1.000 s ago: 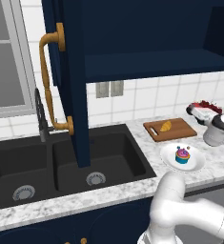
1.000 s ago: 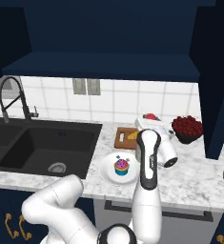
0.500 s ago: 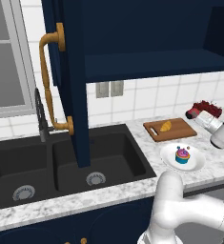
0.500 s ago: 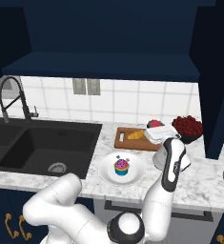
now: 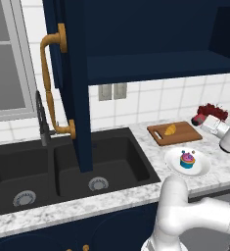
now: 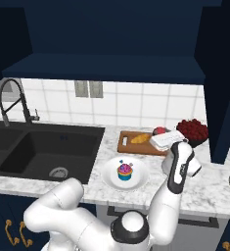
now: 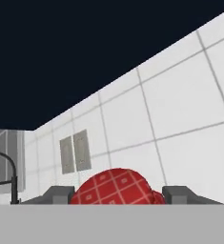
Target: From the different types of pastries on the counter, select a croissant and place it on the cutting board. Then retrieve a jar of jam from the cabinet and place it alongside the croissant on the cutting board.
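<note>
Jar: you are carrying the jar of jam [image 7: 114,187], a small squat red jar with a checked top, pinned between the two fingers in the hand view. In the right base view its red top [image 6: 159,130] is peeking out at the far end of the hand.
Claw: the gripper [image 6: 163,138] is clamped shut on the jar, one finger [image 7: 56,194] at 9 o'clock of it and the other at 3 o'clock.
Croissant: the croissant [image 5: 170,130] is already lying on the cutting board [image 5: 185,134], toward its 9 o'clock half, so the first half of the job looks done.
Where the jar is: it is hanging near the board's 3 o'clock end, just in front of the bowl of berries [image 6: 192,130]; whether it is over the board or beside it, you cannot tell.
Handling: you are probably dealing with a stiff, smooth, round body, fairly heavy for its size and likely breakable; a sideways pinch across the widest part, as now, looks like the safest hold, since a rounded wall can slip or roll if the squeeze is off centre.
Setting down: you are aiming at bare wood at 3 o'clock of the croissant; keep the jar upright and lower it gently.
Watch: the plate [image 5: 174,164] with the cupcake [image 5: 187,160] is sitting at 6 o'clock of the board.
</note>
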